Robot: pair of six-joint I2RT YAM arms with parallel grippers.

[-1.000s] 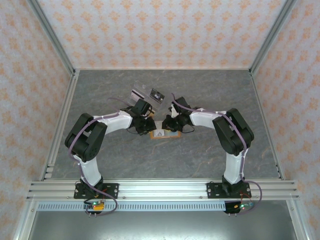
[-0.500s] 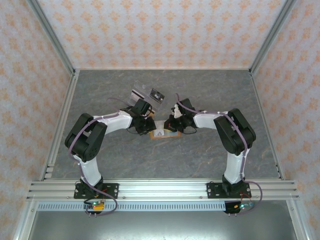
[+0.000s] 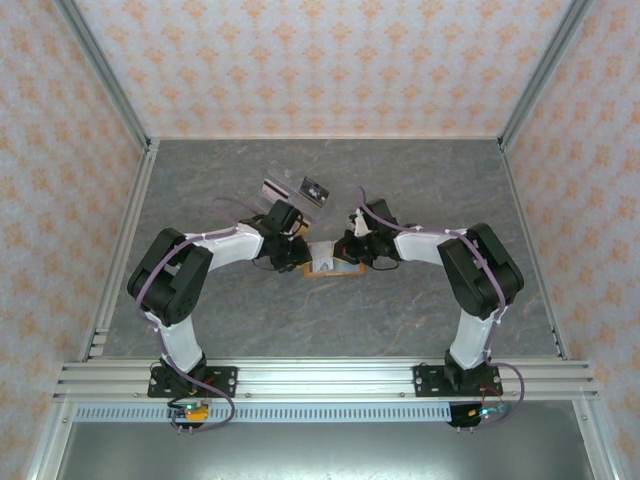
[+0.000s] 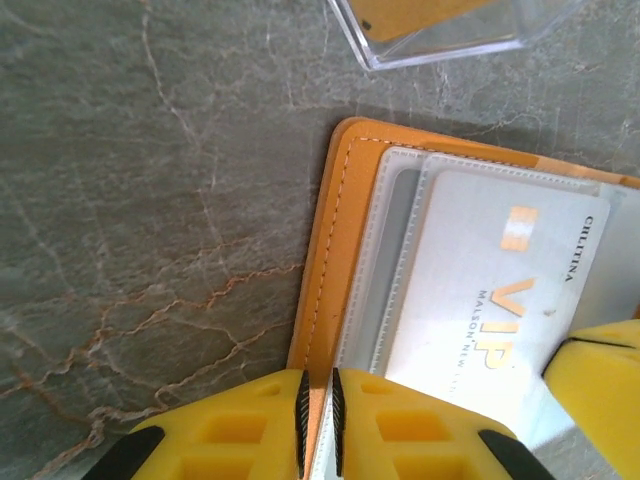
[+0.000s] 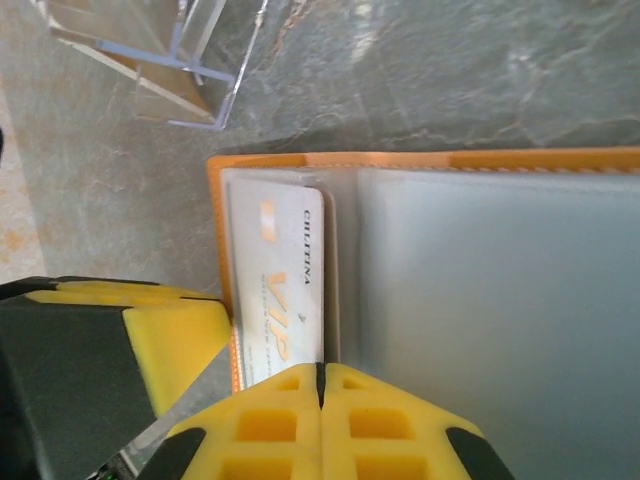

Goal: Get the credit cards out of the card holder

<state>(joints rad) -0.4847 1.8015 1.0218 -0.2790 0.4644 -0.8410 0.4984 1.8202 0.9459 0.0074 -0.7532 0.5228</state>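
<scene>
Arms (image 3: 228,240) bent inward over card holder (image 3: 333,270)

- Two robot arms: the left arm (image 3: 185,275) and the right arm (image 3: 475,270).
- Two grippers, each with two yellow fingers: the left gripper (image 4: 318,410) and the right gripper (image 5: 321,390).
- One orange card holder (image 4: 340,230).
- One pale credit card (image 4: 490,290) with gold "VIP" lettering, in the card holder.
- Two small flat things beyond the grippers: a striped piece (image 3: 272,189) and a dark piece (image 3: 314,190) edged with clear plastic, both too small to name.
- One grey marbled table (image 3: 430,180).
</scene>
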